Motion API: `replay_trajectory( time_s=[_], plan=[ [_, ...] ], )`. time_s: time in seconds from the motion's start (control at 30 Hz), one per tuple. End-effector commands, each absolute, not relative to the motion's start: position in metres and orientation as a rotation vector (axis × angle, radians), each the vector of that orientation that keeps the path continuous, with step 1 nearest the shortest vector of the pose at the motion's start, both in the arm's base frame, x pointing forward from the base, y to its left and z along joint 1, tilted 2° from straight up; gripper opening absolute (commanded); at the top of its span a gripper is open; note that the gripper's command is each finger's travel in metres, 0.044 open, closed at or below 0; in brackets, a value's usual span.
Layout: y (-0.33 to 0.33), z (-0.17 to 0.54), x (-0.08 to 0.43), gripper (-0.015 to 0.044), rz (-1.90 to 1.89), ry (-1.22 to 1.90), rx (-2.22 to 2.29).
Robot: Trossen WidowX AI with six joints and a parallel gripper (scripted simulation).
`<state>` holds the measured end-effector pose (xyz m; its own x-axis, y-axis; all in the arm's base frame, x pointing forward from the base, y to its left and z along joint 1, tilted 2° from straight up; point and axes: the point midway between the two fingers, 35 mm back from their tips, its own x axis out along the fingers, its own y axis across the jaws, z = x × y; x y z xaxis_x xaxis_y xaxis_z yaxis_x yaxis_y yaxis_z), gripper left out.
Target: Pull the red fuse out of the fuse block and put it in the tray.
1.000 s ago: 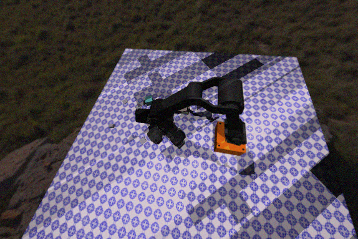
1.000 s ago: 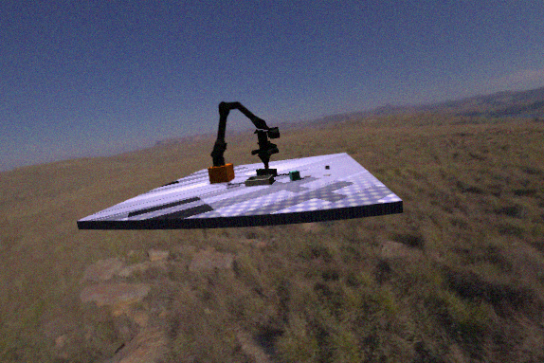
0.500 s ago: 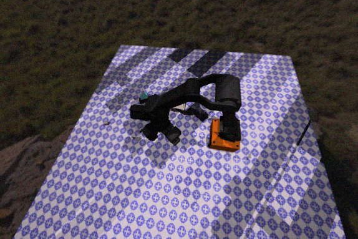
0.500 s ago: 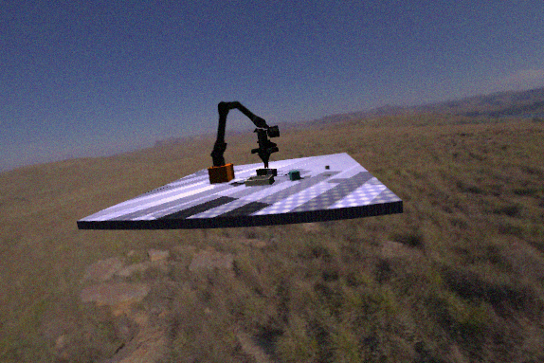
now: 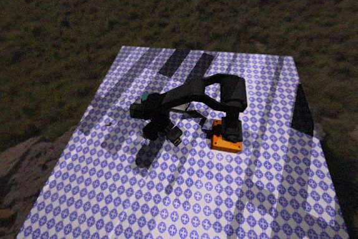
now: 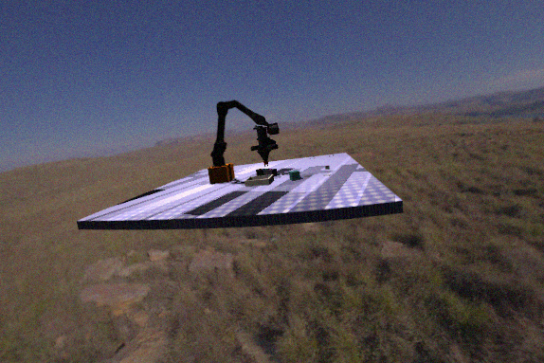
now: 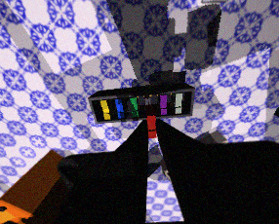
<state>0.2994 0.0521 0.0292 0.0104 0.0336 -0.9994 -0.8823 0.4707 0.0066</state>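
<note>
The step in hand is the lift: the red fuse [image 7: 151, 127] is out of the fuse block [image 7: 190, 102] [image 6: 271, 172] and held between the tips of the gripper [image 7: 151, 123] [image 6: 265, 163]. The fingers are nearly closed, pinched on the fuse, with its red body showing between them. Below the fingertips sits the block, its yellow fuse [image 7: 105, 110], blue fuse [image 7: 119, 109], green fuse [image 7: 134, 107], purple fuse [image 7: 163, 104] and white fuse [image 7: 179, 103] standing in their row, with a dark gap between green and purple. From the outside view there seems to be some space between the fingertips and the block, though the picture is too coarse to say how much.

The tray [image 6: 259, 181] [image 5: 181, 108] lies beside the block, off to one side of the fingers and lower down. The next move calls for enough height to take the fuse's lower end past its neighbours, then a sideways carry until the fingers stand over the tray, a gentle lowering, and only then opening. Swinging across too low could knock the block.
</note>
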Motion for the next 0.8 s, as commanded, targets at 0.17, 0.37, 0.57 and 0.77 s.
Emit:
replay_trajectory(
  time_s=[0.17,0.37,0.57,0.77],
  plan=[
    [0.048,0.037,0.301,0.0,0.851,1.373,-0.824],
    [0.017,0.037,0.311,0.0,0.848,1.374,-0.827],
    [-0.016,0.037,0.319,0.0,0.845,1.375,-0.83],
    [-0.051,0.037,0.322,0.0,0.843,1.377,-0.833]
  ],
)
